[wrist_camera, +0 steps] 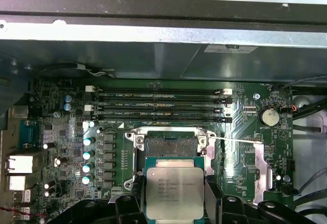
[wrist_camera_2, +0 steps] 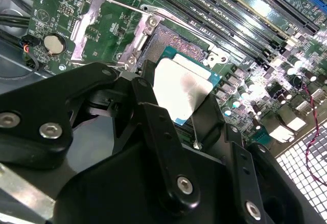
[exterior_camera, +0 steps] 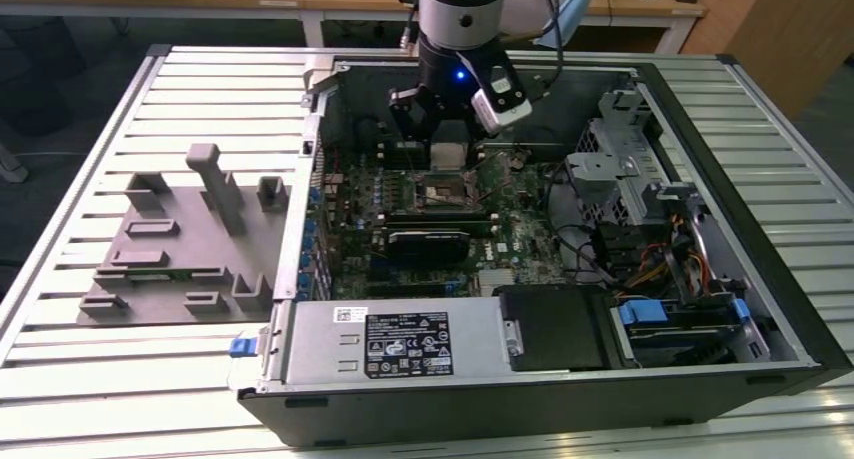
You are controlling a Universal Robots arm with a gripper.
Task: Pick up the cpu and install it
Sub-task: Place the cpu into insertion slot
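Silver-topped cpu (wrist_camera: 171, 189) is clamped between the black jaws, which are closed on two opposite edges of it. In the exterior view it hangs at 12 o'clock of the open socket (exterior_camera: 445, 191), inside the computer case (exterior_camera: 534, 411).

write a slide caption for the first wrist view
Pincer gripping the cpu by its sides, close to the open socket on the green board, beside the memory slots.

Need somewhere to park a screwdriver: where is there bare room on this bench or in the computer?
Bare table slats lie around the grey holder block, at the exterior view's left. The case is crowded, especially where the end effector holds the chip near the socket.
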